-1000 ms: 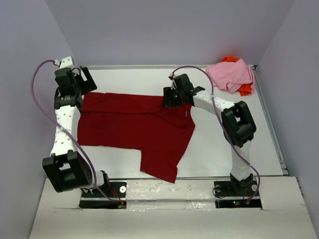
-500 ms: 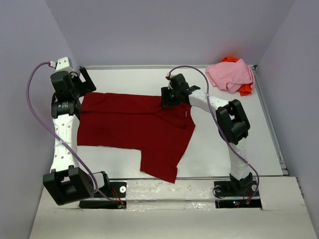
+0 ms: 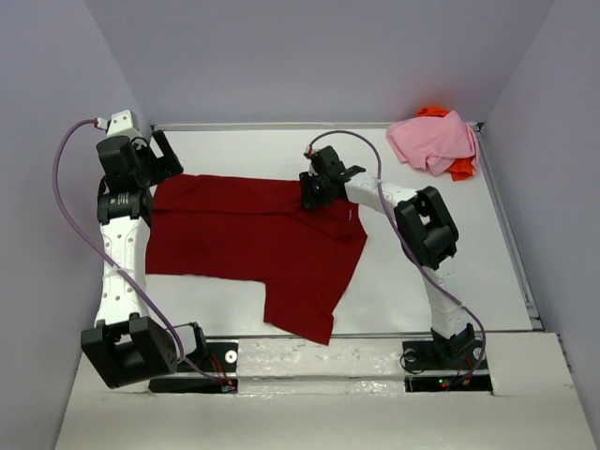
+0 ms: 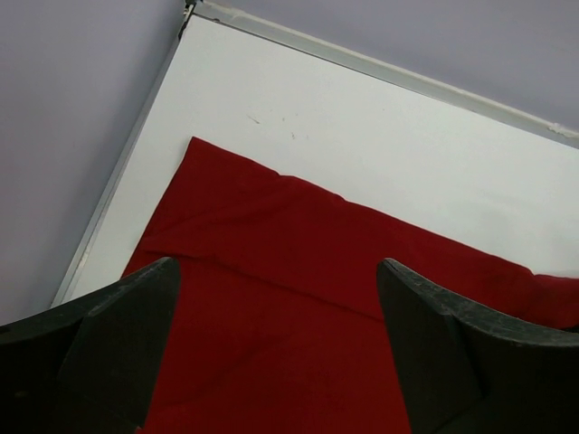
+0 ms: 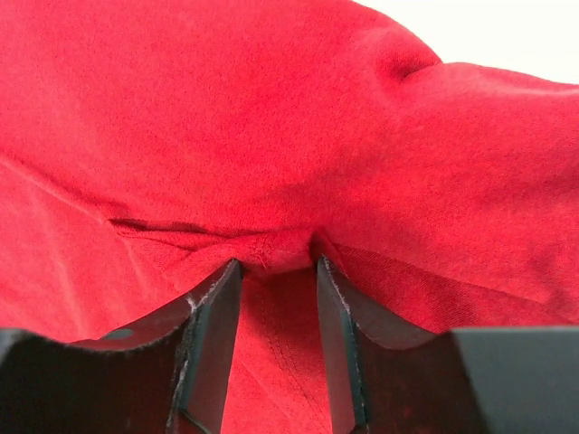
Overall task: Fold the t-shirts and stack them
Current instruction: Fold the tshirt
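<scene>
Dark red cloth t-shirt (image 3: pixel 244 234): we find it spread flat on the white table (image 3: pixel 422 267), left of centre, with one sleeve trailing to the near edge. The light pink cloth t-shirt (image 3: pixel 431 141) lies crumpled on top of the bright orange cloth t-shirt (image 3: pixel 461 170) in the far right corner, well apart from the work in hand. Neither is folded.

The right arm (image 3: pixel 394 199) reaches over the far edge of the red shirt, near its neckline. In the wrist view the right jaws stand close together with a small pucker of red cloth gathered between their tips. We judge them still closing on that pinch.

The left arm (image 3: pixel 120 244) holds the left jaws above the far left corner of the same shirt. Its fingers (image 4: pixel 118 348) are wide apart, with nothing between them.

Risks noted:
- The right pinch is shallow. A brisk pull could slide the cloth out and drop that edge partway through the fold.
- We cannot tell whether the pinch takes one layer or both. If it takes only one, the shirt would peel open rather than fold.
- Only one side is being gripped. If the right arm moves before the left jaws close, the shirt would drag askew and bunch.
- The left corner lies near the table's rim and the side wall. A descent slightly off line could miss the cloth or strike the rim.
- The trailing sleeve at the near edge could slip over the side when the shirt is drawn across.
</scene>
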You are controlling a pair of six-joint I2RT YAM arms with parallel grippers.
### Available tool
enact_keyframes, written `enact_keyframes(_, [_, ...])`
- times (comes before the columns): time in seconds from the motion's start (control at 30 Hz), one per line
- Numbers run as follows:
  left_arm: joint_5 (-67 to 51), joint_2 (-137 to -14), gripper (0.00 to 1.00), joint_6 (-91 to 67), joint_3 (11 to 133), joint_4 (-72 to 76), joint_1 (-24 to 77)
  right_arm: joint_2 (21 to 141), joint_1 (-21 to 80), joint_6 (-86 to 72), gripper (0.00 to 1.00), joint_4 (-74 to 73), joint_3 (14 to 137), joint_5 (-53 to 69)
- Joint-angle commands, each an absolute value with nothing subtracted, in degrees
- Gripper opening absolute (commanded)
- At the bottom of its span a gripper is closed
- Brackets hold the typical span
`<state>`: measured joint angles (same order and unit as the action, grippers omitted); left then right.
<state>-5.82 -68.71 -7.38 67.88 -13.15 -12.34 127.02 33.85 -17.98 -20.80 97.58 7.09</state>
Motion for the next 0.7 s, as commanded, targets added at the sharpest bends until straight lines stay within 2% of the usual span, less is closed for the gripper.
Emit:
enact_keyframes(0.0, [-7.2,-66.4,0.99,-7.3,67.5,-12.4,-12.3,126.7,34.3,-17.1,0.43,-20.7,100.4,5.4])
enact_keyframes(0.1, [-7.0,-66.3,0.99,-7.3,67.5,-12.4,-12.3,126.8,34.3,-16.9,0.37,-20.7,100.7,5.3])
enact_keyframes(0.17, [-7.1,-66.5,0.99,-7.3,67.5,-12.3,-12.3,126.9,34.3,-16.9,0.29,-20.6,100.7,5.8])
enact_keyframes(0.2, [-7.2,-66.4,0.99,-7.5,67.2,-12.3,-12.3,126.8,34.3,-16.9,0.19,-20.6,100.6,5.9])
enact_keyframes(0.33, [-7.3,-66.1,0.99,-7.6,66.8,-12.2,-12.3,125.4,34.8,-17.0,0.01,-20.6,99.2,5.5])
enact_keyframes(0.67, [-7.8,-65.5,0.99,-7.7,65.8,-11.6,-12.3,118.0,37.0,-18.9,0.0,-19.3,94.2,5.7])
